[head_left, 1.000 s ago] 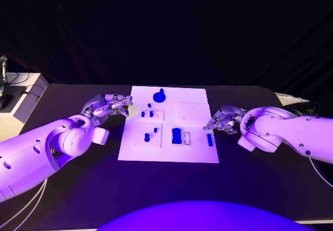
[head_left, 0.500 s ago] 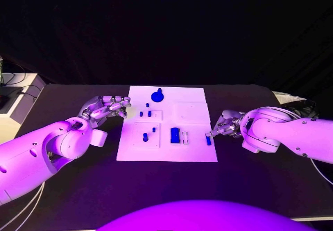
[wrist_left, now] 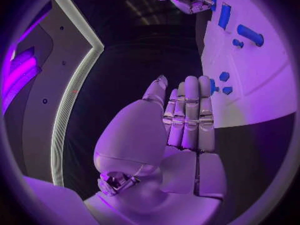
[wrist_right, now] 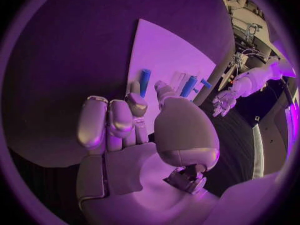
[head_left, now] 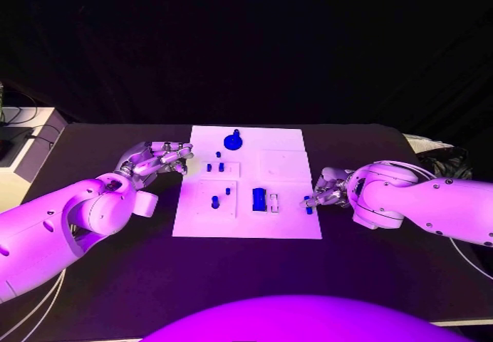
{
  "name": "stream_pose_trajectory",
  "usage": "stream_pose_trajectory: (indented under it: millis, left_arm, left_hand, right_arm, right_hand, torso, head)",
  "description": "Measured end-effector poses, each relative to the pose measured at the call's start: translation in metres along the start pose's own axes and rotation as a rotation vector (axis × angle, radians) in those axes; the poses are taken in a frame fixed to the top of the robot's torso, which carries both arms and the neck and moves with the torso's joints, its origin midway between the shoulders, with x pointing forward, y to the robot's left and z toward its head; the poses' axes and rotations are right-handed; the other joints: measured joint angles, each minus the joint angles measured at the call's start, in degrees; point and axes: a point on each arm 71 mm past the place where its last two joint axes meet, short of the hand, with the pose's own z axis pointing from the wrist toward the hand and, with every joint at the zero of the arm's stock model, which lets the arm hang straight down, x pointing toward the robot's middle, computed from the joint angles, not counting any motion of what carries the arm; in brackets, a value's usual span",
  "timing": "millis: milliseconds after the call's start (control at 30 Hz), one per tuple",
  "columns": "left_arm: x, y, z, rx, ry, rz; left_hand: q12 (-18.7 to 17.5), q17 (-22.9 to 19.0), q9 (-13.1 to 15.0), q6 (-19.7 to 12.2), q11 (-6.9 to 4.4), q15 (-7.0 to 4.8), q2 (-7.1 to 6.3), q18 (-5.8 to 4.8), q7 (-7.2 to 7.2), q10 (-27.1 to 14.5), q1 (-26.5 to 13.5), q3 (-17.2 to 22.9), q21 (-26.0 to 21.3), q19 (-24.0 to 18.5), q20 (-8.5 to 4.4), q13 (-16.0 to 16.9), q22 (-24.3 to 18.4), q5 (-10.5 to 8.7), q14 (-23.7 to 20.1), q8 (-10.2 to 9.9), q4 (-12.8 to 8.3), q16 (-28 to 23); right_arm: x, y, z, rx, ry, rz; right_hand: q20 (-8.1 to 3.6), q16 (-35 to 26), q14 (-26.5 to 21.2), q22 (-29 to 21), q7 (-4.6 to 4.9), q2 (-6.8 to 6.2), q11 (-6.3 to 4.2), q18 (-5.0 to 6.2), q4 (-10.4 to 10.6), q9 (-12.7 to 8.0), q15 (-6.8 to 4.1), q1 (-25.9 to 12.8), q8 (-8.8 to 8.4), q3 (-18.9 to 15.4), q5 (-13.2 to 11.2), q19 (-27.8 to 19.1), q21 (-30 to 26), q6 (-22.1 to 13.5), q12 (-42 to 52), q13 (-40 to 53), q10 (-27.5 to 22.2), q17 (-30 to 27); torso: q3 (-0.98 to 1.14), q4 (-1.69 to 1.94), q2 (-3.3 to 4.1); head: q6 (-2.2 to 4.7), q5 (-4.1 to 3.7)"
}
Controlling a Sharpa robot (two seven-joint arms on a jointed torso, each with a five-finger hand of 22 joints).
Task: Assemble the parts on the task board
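The white task board (head_left: 246,214) lies mid-table with several blue parts on it: a round knob (head_left: 234,141) at the far end, small pegs (head_left: 216,168) on the left, a block (head_left: 260,199) and a short bar (head_left: 308,205) near the right edge. My right hand (head_left: 327,191) hangs at that edge, its spread fingers just behind the bar (wrist_right: 144,81) and holding nothing; whether they touch it I cannot tell. Beside the board's left edge, my left hand (head_left: 159,158) is empty, its fingers (wrist_left: 187,110) straight and side by side. The board (wrist_left: 250,80) also shows past them.
A white unit (head_left: 23,146) with cables stands off the table's left edge. A pale object (head_left: 427,146) lies at the table's far right. Bare black tabletop (head_left: 246,278) stretches from the board to the front edge.
My right hand has come nearer along the board's right edge, and its fingertips now reach the blue bar. The left hand has stayed in place.
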Motion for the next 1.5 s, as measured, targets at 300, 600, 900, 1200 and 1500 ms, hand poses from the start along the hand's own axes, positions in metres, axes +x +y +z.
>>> stream_pose_trajectory:
  millis: [300, 600, 900, 1200, 1500]
  left_arm:
    - [-0.001, 0.002, -0.001, -0.006, -0.002, 0.0]
    - [0.001, 0.001, -0.001, -0.009, 0.003, -0.006]
    - [0.0, 0.001, -0.002, -0.012, 0.002, -0.011]
    - [-0.002, 0.002, -0.003, -0.014, -0.003, -0.012]
    - [-0.002, 0.002, -0.003, -0.016, -0.004, -0.013]
  left_hand:
    - [0.0, 0.0, 0.0, 0.0, 0.0, 0.0, 0.0, 0.0, 0.0, 0.0, 0.0, 0.0, 0.0, 0.1, 0.06, 0.0, 0.0, 0.0, 0.0, 0.0, 0.0, 0.0]
    - [0.0, 0.0, 0.0, 0.0, 0.0, 0.0, 0.0, 0.0, 0.0, 0.0, 0.0, 0.0, 0.0, 0.1, 0.06, 0.0, 0.1, 0.0, 0.0, 0.0, 0.0, 0.0]
    - [0.0, 0.0, 0.0, 0.0, 0.0, 0.0, 0.0, 0.0, 0.0, 0.0, 0.0, 0.0, 0.0, 0.1, 0.06, 0.0, 0.0, 0.0, 0.0, 0.0, 0.0, 0.0]
    - [0.0, 0.0, 0.0, 0.0, 0.0, 0.0, 0.0, 0.0, 0.0, 0.0, 0.0, 0.0, -0.3, 0.1, 0.06, 0.0, 0.1, 0.0, 0.0, 0.0, 0.0, 0.0]
    - [0.0, 0.0, 0.0, 0.0, 0.0, 0.0, 0.0, 0.0, 0.0, 0.0, 0.0, 0.0, -0.3, 0.1, 0.06, 0.0, 0.1, 0.0, 0.0, 0.0, 0.0, 0.0]
  right_arm:
    - [0.002, 0.006, 0.003, -0.006, 0.002, -0.017]
    - [0.001, 0.01, 0.007, -0.011, 0.004, -0.061]
    - [0.003, 0.018, 0.013, -0.026, -0.021, -0.111]
    - [0.003, 0.02, 0.013, -0.036, -0.022, -0.122]
    - [0.004, 0.018, 0.012, -0.043, -0.004, -0.091]
  right_hand:
    - [0.0, 0.0, 0.0, 0.0, 0.04, -0.1, 0.0, 0.0, -2.5, 0.7, 0.0, 1.4, 0.45, -0.4, -3.5, 0.0, -0.6, -0.1, -0.6, -0.2, 0.0, -0.4]
    - [0.0, -0.6, 0.0, 0.0, 0.13, 2.33, 0.3, 0.0, -7.6, 3.7, 0.0, 5.3, 0.42, 0.7, -4.2, 0.0, -1.1, -0.5, -1.0, -0.7, -0.7, -0.7]
    - [-0.21, -1.0, 0.0, 0.0, 0.24, 3.61, 0.11, -0.05, -12.0, 13.7, 0.02, 6.3, 0.15, 3.7, -2.9, -0.2, -1.8, -1.2, -1.4, -1.0, -1.4, -0.8]
    - [-0.21, -1.2, 0.0, 0.0, 0.66, 4.26, 0.11, -0.04, -11.9, 15.8, 0.01, 5.6, 0.14, 3.8, 2.0, -0.2, -2.0, -2.4, -2.1, -1.5, -2.2, -0.5]
    - [0.01, -1.2, 0.0, 0.0, 1.4, 6.91, 0.64, -0.08, -11.7, 24.1, 0.03, 2.9, -0.45, 4.3, 4.6, -0.4, -2.3, -4.0, -2.3, -1.8, -2.9, 0.1]
  torso:
    - [-0.03, -0.02, -0.01]
    - [-0.05, -0.03, -0.04]
    - [0.02, 0.02, -0.05]
    - [0.04, -0.02, -0.02]
    - [0.08, -0.02, -0.02]
  head:
    - [-0.1, 0.16]
    - [-0.03, 0.34]
    - [0.02, 0.29]
    - [-0.26, 0.43]
    - [-0.35, 0.64]
